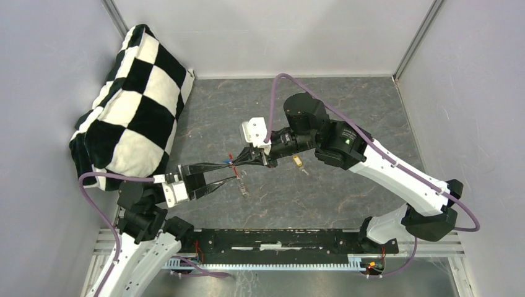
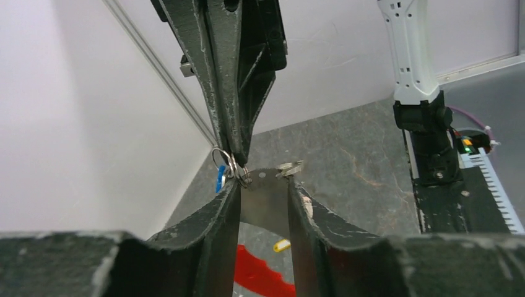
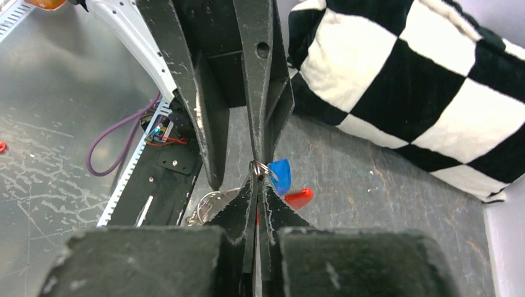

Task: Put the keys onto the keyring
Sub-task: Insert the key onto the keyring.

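- Red key: a bright red piece hanging above the middle of the tabletop (image 1: pixel 347 99), where the two arms' fingers meet. From the left wrist it shows as a red crescent low down between the left arm's own fingers.
- The keyring, a thin metal loop (image 3: pixel 263 168), sits just above the red piece, right at the tips of the right arm's fingers.
- Right fingers (image 3: pixel 260 178): closed tight with no gap between them, pinching the thin metal loop at their very tips.
- Blue-capped key (image 3: pixel 282 175): it hangs just beside the loop and touches or nearly touches the red piece. Whether it is threaded on the loop I cannot tell.
- Left fingers (image 2: pixel 263 185): parted, with a clear gap between them and nothing held. They reach in from the left, opposite the right arm's fingers. One tip stands just beside the loop, and I cannot tell whether it touches it.
- Plain grey key (image 1: pixel 243 187): it lies just past the tip of the other left finger, on the near side of the loop. From the left wrist it seems to sit at that tip, but contact is unclear.
- Yellow-capped key (image 1: pixel 298 162): it lies flat on the tabletop beside the right arm's wrist, well apart from the loop and the other keys.
- Checkered cushion (image 1: pixel 133 105): black and white, propped against the left wall at the far left of the tabletop, apart from both arms' fingers.
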Available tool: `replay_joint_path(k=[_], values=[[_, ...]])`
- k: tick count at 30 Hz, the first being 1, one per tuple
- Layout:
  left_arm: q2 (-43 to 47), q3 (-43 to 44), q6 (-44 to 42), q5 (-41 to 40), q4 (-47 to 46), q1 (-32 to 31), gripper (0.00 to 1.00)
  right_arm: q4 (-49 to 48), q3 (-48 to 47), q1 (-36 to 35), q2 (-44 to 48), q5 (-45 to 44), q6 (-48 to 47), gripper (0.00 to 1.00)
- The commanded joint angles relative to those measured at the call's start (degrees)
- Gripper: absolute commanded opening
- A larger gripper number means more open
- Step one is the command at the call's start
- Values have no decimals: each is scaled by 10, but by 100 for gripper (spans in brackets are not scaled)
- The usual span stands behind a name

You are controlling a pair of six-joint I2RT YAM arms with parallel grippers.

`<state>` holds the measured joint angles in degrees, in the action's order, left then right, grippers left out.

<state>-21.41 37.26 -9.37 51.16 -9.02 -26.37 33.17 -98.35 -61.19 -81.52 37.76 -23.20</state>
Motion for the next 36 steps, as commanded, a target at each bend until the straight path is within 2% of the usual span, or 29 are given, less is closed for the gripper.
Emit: replay_joint_path(k=[1,7,13,16,22,26,28,32,36], values=[[21,38,-90,14,131,1,42,6,-24,-2,0,-23,10,0],[42,56,-155,11,239,0,43,19,-25,-2,-2,-26,16,0],[58,63,-211,11,299,1,39,27,-24,-2,1,-29,18,0],[69,68,-272,-6,320,1,37,29,-20,-2,4,-20,21,0],[71,40,-243,-77,223,1,41,6,0,-2,3,20,37,0],[49,38,-220,-62,210,1,54,-17,15,-2,6,37,48,0],[41,38,-219,-58,207,1,58,-23,21,-2,6,46,53,0],[35,30,-213,-52,194,1,59,-27,24,-2,3,53,59,0],[26,22,-214,-30,192,1,49,-39,28,-2,3,57,67,0]])
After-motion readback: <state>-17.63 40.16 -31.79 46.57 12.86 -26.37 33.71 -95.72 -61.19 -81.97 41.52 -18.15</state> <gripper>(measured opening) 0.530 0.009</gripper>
